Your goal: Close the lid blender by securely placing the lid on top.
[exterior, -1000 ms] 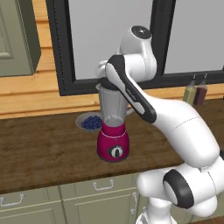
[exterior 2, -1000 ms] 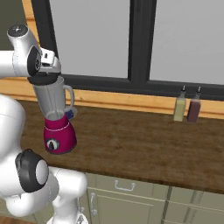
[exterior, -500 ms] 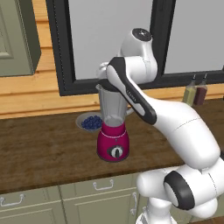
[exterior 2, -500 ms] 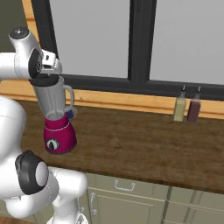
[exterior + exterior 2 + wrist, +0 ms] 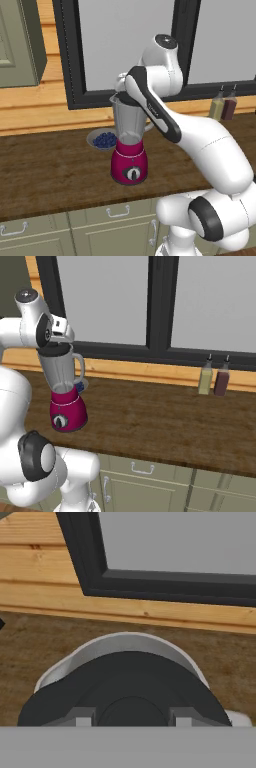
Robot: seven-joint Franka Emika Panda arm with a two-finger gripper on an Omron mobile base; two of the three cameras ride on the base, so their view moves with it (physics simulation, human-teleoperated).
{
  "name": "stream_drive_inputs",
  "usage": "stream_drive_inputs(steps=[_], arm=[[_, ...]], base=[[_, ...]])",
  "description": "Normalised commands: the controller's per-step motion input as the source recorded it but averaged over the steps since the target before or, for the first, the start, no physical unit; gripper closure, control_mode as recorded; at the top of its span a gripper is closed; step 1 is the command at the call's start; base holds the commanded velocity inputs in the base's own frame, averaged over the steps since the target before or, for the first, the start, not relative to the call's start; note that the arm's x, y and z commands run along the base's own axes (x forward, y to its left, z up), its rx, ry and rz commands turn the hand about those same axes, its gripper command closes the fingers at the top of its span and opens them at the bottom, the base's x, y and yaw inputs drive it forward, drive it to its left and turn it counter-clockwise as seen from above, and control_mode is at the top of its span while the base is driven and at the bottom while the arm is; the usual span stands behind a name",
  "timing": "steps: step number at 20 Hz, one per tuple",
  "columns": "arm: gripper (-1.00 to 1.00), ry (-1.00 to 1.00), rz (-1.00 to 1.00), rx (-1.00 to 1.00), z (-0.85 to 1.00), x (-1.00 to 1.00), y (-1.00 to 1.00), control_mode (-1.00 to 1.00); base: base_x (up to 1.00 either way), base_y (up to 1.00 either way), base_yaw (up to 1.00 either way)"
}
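The blender stands on the wooden counter, a clear grey jar on a magenta base with a round knob; it also appears at the left. The black lid lies across the jar's mouth, and the jar's pale rim shows just beyond it. My gripper sits straight above, its fingertips pressed to both sides of the lid's raised centre. From the sides, the lid shows as a dark disc under the hand, level with the jar top.
A grey bowl of blueberries sits just behind and left of the blender. Two small bottles stand far right against the wooden wall strip. The dark window frame runs close behind the jar.
Almost nothing: the hand stays over the jar mouth with the lid, shifting at most very slightly.
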Motion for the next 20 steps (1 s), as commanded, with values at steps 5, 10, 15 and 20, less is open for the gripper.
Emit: stream_drive_inputs(steps=[5, 10, 15, 20], arm=[[1.00, 0.00, 0.00, 0.00, 0.00, 0.08, 0.00, -1.00], [1.00, 0.00, 0.00, 0.00, 0.00, 0.27, 0.02, -1.00], [1.00, 0.00, 0.00, 0.00, 0.00, 0.22, 0.04, -1.00], [1.00, -0.12, 0.00, 0.00, 0.00, 0.01, 0.12, -1.00]], base=[[0.00, 0.00, 0.00], [0.00, 0.00, 0.00], [0.00, 0.00, 0.00], [0.00, 0.00, 0.00]])
